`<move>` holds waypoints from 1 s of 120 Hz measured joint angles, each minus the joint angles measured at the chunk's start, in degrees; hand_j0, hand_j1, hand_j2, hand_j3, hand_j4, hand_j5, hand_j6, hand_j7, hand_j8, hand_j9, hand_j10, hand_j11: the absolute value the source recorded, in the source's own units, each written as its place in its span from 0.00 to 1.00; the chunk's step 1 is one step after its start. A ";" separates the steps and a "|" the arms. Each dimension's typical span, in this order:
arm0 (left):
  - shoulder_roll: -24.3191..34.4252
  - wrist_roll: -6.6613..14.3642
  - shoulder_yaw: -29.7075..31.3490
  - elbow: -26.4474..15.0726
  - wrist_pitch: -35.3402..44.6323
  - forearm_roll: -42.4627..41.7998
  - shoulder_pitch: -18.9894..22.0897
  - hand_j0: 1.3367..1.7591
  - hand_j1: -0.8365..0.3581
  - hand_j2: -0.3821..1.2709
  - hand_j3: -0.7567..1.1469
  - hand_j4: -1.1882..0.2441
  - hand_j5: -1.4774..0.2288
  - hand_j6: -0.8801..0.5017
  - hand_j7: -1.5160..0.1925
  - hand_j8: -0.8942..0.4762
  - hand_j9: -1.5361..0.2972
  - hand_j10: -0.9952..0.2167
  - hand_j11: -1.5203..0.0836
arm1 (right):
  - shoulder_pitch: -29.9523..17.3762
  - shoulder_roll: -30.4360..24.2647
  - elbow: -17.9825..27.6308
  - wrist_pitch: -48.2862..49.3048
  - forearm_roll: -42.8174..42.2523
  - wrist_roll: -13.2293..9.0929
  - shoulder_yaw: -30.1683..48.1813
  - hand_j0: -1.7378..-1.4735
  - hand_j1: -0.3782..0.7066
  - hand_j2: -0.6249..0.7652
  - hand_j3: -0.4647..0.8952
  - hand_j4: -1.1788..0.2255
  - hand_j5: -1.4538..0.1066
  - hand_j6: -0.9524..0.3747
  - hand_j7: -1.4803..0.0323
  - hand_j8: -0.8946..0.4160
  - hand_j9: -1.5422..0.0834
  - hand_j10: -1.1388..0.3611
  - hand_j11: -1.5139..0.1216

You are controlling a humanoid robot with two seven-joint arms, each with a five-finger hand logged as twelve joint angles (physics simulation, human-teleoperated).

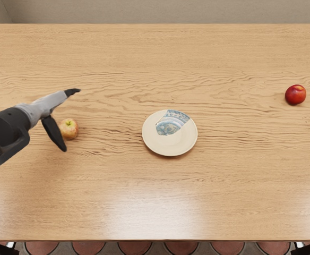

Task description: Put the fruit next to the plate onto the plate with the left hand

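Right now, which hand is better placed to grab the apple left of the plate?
Left. The left hand sits open right beside the yellowish apple, holding nothing. The right arm is not in view. The plate lies beyond the apple, toward the picture's right.

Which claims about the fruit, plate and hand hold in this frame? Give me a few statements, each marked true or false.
1. The plate has no fruit on it. True.
2. The left hand is closed around the yellow-red apple. False: its fingers are spread, and the apple sits on the table beside them, not grasped.
3. A red apple lies far to the picture's right of the plate. True.
4. The right hand hovers over the plate. False: no right arm is in view.
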 joint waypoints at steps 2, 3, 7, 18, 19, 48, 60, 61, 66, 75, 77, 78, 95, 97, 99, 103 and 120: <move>-0.01 0.00 0.06 0.16 0.39 0.38 0.27 0.76 0.96 0.24 0.40 0.80 0.84 0.60 0.86 0.62 0.81 0.79 0.92 | 0.00 0.00 0.00 0.00 0.00 0.00 0.00 0.30 0.03 0.45 0.34 0.84 0.93 0.72 0.98 0.68 0.95 0.76 0.93; -0.02 0.00 0.08 0.24 0.57 0.55 0.34 0.76 0.96 0.24 0.40 0.80 0.84 0.60 0.86 0.62 0.81 0.79 0.92 | 0.00 0.00 0.00 0.00 0.00 0.00 0.00 0.30 0.03 0.45 0.34 0.84 0.93 0.72 0.98 0.68 0.95 0.76 0.93; -0.09 0.00 0.17 0.52 1.24 1.11 0.48 0.76 0.95 0.24 0.40 0.80 0.83 0.60 0.85 0.62 0.81 0.78 0.91 | 0.02 0.00 0.00 0.00 0.01 0.00 -0.01 0.30 0.03 0.45 0.34 0.84 0.93 0.72 0.98 0.68 0.95 0.76 0.93; -1.06 0.00 0.30 1.30 2.61 1.99 1.28 0.76 0.94 0.24 0.40 0.79 0.82 0.59 0.85 0.61 0.80 0.77 0.90 | 0.04 0.00 0.00 0.00 -0.02 0.00 -0.02 0.30 0.03 0.45 0.34 0.84 0.93 0.72 0.98 0.68 0.95 0.76 0.93; -1.15 0.00 0.30 1.37 2.69 2.04 1.33 0.76 0.94 0.24 0.40 0.79 0.82 0.59 0.84 0.61 0.80 0.77 0.90 | 0.03 0.00 0.00 0.00 -0.02 0.00 -0.02 0.30 0.03 0.45 0.34 0.84 0.93 0.72 0.98 0.68 0.95 0.76 0.93; -3.28 0.00 0.32 3.29 4.05 2.56 2.94 0.76 0.88 0.25 0.40 0.75 0.78 0.55 0.80 0.57 0.76 0.73 0.86 | 0.05 0.00 0.00 -0.01 -0.01 0.00 -0.02 0.30 0.03 0.45 0.34 0.84 0.93 0.72 0.98 0.68 0.95 0.76 0.93; -3.57 0.00 0.36 3.89 5.08 2.59 3.75 0.76 0.86 0.25 0.40 0.73 0.76 0.53 0.78 0.55 0.74 0.71 0.84 | 0.05 0.00 0.00 -0.01 -0.01 0.00 -0.02 0.30 0.03 0.45 0.34 0.84 0.93 0.72 0.98 0.68 0.95 0.76 0.93; -3.59 0.00 0.37 3.93 5.14 2.59 3.75 0.76 0.86 0.25 0.40 0.73 0.76 0.53 0.78 0.55 0.74 0.70 0.84 | 0.05 0.00 0.00 -0.01 -0.02 0.00 -0.02 0.30 0.03 0.45 0.34 0.84 0.93 0.72 0.98 0.68 0.95 0.76 0.93; -3.66 0.00 0.62 4.14 5.57 2.73 3.68 0.76 0.84 0.25 0.40 0.72 0.75 0.52 0.77 0.54 0.73 0.69 0.82 | 0.05 0.00 0.00 -0.01 -0.03 0.00 -0.02 0.30 0.03 0.45 0.34 0.84 0.93 0.72 0.98 0.68 0.95 0.76 0.93; -4.63 0.00 1.32 4.73 6.84 3.99 3.67 0.76 0.82 0.25 0.40 0.70 0.73 0.51 0.75 0.52 0.71 0.67 0.81 | 0.05 0.00 0.00 -0.01 -0.04 0.00 -0.02 0.30 0.03 0.45 0.34 0.84 0.93 0.72 0.98 0.68 0.95 0.76 0.93; -4.72 0.00 1.47 4.91 7.09 4.26 3.67 0.76 0.82 0.26 0.40 0.70 0.73 0.50 0.75 0.52 0.71 0.67 0.80 | 0.05 0.00 0.00 -0.01 -0.03 0.00 -0.02 0.30 0.03 0.45 0.34 0.84 0.93 0.72 0.98 0.68 0.95 0.76 0.93; -4.74 0.00 1.55 4.99 7.20 4.39 3.67 0.76 0.81 0.26 0.40 0.70 0.73 0.50 0.75 0.52 0.71 0.67 0.80 | 0.05 0.00 0.00 -0.01 -0.03 0.00 -0.02 0.30 0.03 0.45 0.34 0.84 0.93 0.72 0.98 0.68 0.95 0.76 0.93; -5.99 0.00 2.95 6.61 9.18 6.05 3.71 0.76 0.79 0.26 0.40 0.69 0.71 0.49 0.73 0.50 0.69 0.65 0.78 | 0.15 0.00 0.00 -0.01 -0.05 0.00 -0.02 0.30 0.03 0.45 0.34 0.84 0.93 0.72 0.98 0.68 0.95 0.76 0.93; -6.22 0.00 3.13 6.93 9.41 6.27 3.74 0.76 0.79 0.26 0.40 0.68 0.71 0.49 0.73 0.50 0.69 0.65 0.78 | 0.18 0.00 0.00 -0.01 -0.05 0.00 -0.02 0.30 0.03 0.45 0.34 0.84 0.93 0.72 0.98 0.68 0.95 0.76 0.93; -6.39 0.00 3.28 7.25 9.61 6.45 3.75 0.76 0.79 0.26 0.40 0.68 0.71 0.48 0.73 0.50 0.69 0.65 0.78 | 0.20 0.00 0.00 -0.01 -0.05 0.00 -0.02 0.30 0.03 0.45 0.34 0.84 0.93 0.72 0.98 0.68 0.95 0.76 0.93; -6.66 0.00 3.56 7.84 9.93 6.75 3.75 0.76 0.79 0.26 0.40 0.68 0.71 0.48 0.73 0.50 0.69 0.65 0.78 | 0.23 0.00 0.00 -0.01 -0.05 0.01 -0.02 0.30 0.03 0.45 0.34 0.84 0.93 0.72 0.98 0.68 0.95 0.76 0.93; -7.45 0.00 4.21 9.95 10.84 7.47 3.82 0.76 0.78 0.26 0.40 0.68 0.70 0.48 0.72 0.49 0.68 0.64 0.77 | 0.35 0.00 0.00 -0.01 -0.05 0.04 -0.02 0.30 0.03 0.45 0.34 0.84 0.93 0.72 0.98 0.68 0.95 0.76 0.93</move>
